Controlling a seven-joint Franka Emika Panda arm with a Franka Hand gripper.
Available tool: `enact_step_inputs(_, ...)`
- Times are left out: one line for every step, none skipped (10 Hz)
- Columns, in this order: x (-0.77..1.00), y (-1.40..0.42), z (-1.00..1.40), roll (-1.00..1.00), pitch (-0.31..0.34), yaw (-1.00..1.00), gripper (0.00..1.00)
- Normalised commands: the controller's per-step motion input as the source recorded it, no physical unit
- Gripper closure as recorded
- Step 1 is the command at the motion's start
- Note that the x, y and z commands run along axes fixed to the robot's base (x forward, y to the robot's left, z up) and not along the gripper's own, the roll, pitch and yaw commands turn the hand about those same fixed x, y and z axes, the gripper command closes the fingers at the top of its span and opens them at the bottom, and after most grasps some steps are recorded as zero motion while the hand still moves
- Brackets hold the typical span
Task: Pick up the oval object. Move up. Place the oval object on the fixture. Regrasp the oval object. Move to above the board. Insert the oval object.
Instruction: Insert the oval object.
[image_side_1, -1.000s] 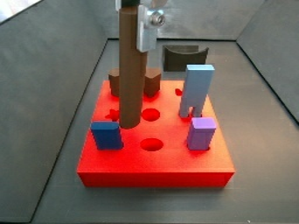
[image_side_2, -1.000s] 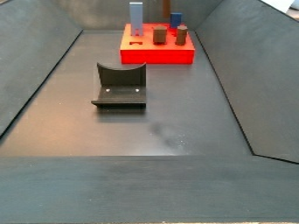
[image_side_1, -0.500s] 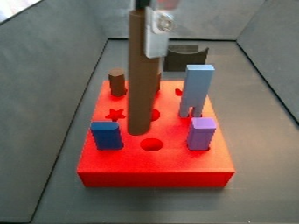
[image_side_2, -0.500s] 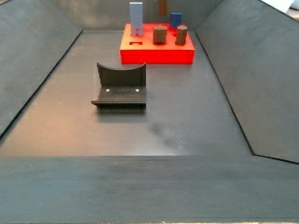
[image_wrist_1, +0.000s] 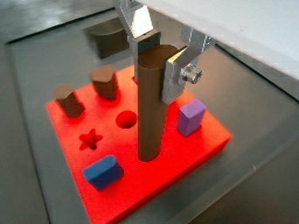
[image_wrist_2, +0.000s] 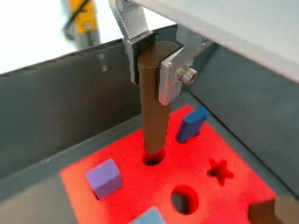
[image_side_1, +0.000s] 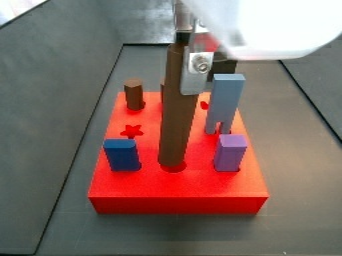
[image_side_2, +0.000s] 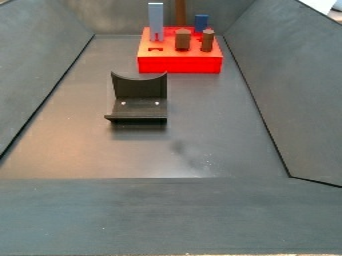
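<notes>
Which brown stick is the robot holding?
The oval object, the long slim brown peg. The pincer grips its top above the board, its lower end at a round hole. The two stubby brown pegs stand alone, untouched.

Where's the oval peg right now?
The oval peg stands upright in the gripper over the board, its tip at a front hole between the blue and purple pegs.

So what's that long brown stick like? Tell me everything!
The long slim brown oval peg looks smooth and matte, maybe wood or plastic. It stands upright, far taller than the other pegs. The end effector grips its top between silver fingers. Its lower tip hovers just over a round hole of the thick bright red square board.
</notes>
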Motion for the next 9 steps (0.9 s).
enact_step_inputs(0.00,0.00,-0.11,0.00,0.000,-1.00,1.00)
enact_step_inputs(0.09,0.00,-0.15,-0.03,0.056,-0.85,1.00)
enact_step_inputs(0.03,0.00,-0.18,-0.10,0.000,-0.22,1.00)
enact_step_inputs(0.05,0.00,-0.22,-0.16,0.000,-0.08,1.00)
enact_step_inputs(0.01,0.00,-0.32,-0.26,-0.019,-0.13,1.00)
enact_step_inputs(0.00,0.01,-0.24,-0.22,-0.006,-0.10,1.00)
enact_step_inputs(0.00,0.05,-0.15,-0.22,0.000,-0.11,1.00)
enact_step_inputs(0.05,0.13,-0.07,-0.17,0.000,-0.09,1.00)
enact_step_inputs(0.07,0.21,-0.03,-0.15,0.000,-0.09,1.00)
